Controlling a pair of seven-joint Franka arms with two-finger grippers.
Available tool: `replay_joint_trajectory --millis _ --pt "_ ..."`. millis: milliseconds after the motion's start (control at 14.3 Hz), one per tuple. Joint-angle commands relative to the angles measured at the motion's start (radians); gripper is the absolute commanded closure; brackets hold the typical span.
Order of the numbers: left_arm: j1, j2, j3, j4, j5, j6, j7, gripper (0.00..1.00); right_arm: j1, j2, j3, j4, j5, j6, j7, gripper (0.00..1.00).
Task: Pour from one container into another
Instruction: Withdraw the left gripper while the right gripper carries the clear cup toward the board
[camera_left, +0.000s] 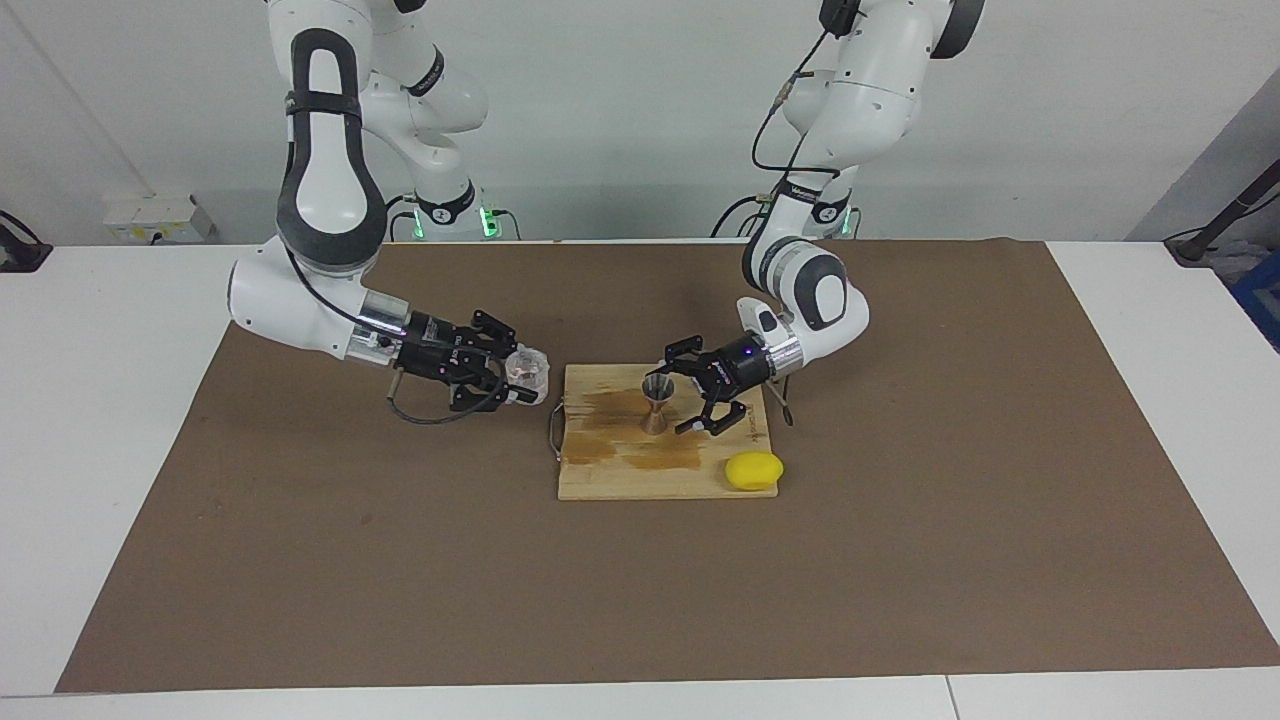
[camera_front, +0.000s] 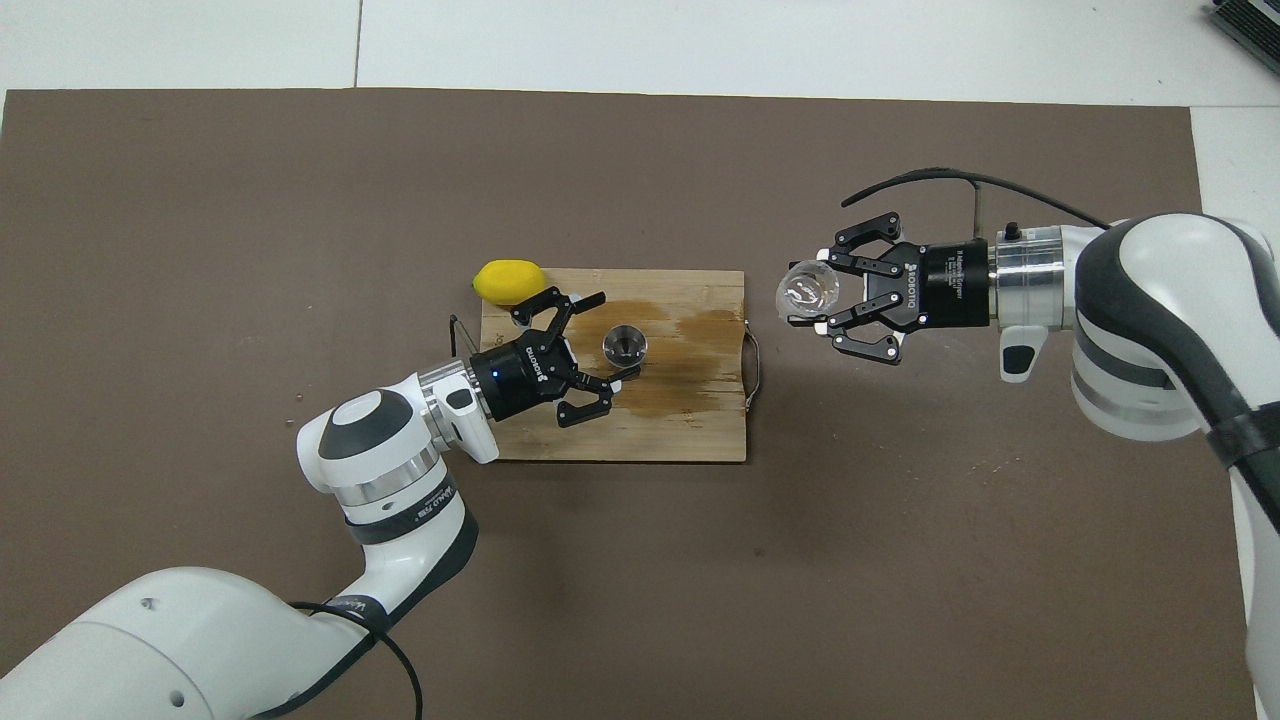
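Note:
The clear glass cup (camera_left: 527, 368) (camera_front: 806, 290) hangs tilted in the air over the brown mat, just off the handle end of the wooden board. My right gripper (camera_left: 515, 380) (camera_front: 822, 300) is shut on it from the side. The silver hourglass jigger (camera_left: 656, 400) (camera_front: 624, 344) stands upright on the board (camera_left: 620, 470) (camera_front: 680, 430). My left gripper (camera_left: 676, 392) (camera_front: 610, 338) is low over the board and open, with the jigger at the mouth of its spread fingers. I cannot tell whether they touch it.
A yellow lemon (camera_left: 754, 471) (camera_front: 510, 281) lies at the board's corner toward the left arm's end. A wet brown stain covers part of the board. A wire handle (camera_left: 553, 430) (camera_front: 755, 365) juts out toward the cup. A brown mat (camera_left: 400, 560) covers the table.

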Motion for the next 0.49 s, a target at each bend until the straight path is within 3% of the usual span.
replay_joint_trajectory --millis 0,419 --pt "0.004 -0.036 0.005 -0.05 0.006 -0.019 0.017 0.0 -0.003 -0.028 0.001 -0.023 -0.012 0.013 0.021 1.0" --pt "-0.006 -0.057 0.002 -0.093 0.006 -0.02 0.02 0.0 -0.014 -0.03 0.002 -0.024 -0.012 0.012 0.02 1.0"
